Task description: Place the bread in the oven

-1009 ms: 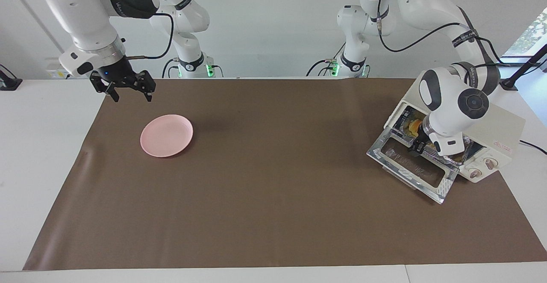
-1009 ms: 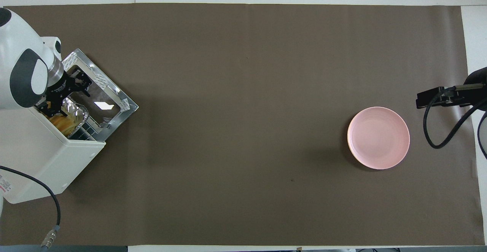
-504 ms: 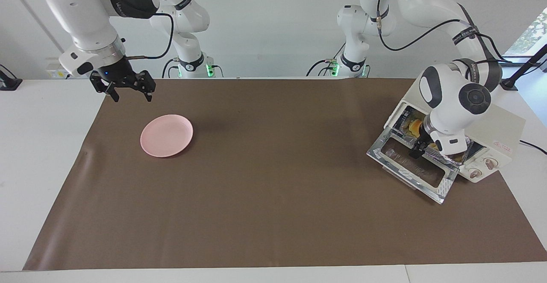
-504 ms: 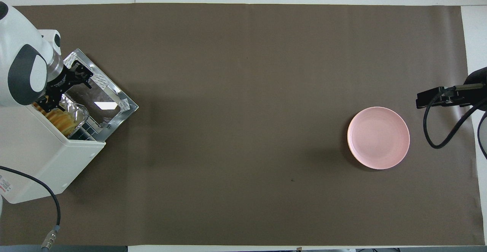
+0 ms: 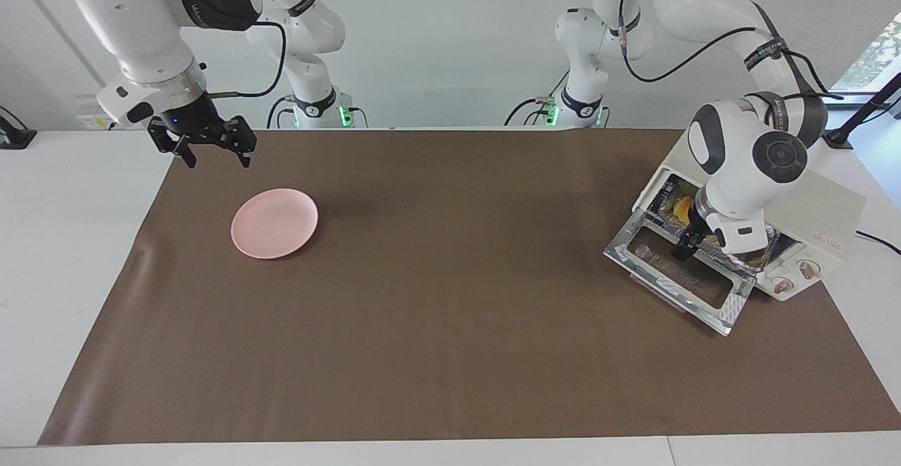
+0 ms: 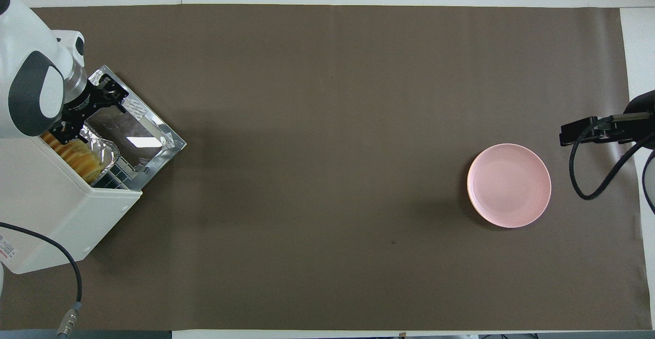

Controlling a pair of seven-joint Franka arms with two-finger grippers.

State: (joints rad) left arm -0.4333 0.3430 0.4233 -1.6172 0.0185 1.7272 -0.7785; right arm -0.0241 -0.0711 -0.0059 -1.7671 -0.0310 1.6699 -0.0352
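Facing view: the oven [image 5: 809, 219] sits at the left arm's end of the table, its door [image 5: 679, 279] folded down flat. The bread [image 5: 681, 207] shows as a yellow patch inside the opening, resting in a foil tray [image 5: 739, 260]. The left gripper [image 5: 688, 246] hangs over the door just in front of the opening, released and holding nothing. The right gripper [image 5: 204, 143] waits, fingers spread and empty, near a pink plate [image 5: 274, 222].

Overhead view: the bread [image 6: 79, 157] lies in the foil tray [image 6: 102, 147] on the rack, inside the oven [image 6: 61, 216]. The left gripper [image 6: 87, 111] is over the door [image 6: 148, 134], apart from the bread. The plate [image 6: 509, 185] is bare.

The bread looks delivered; what seems left is drawing the arm clear and perhaps shutting the door.
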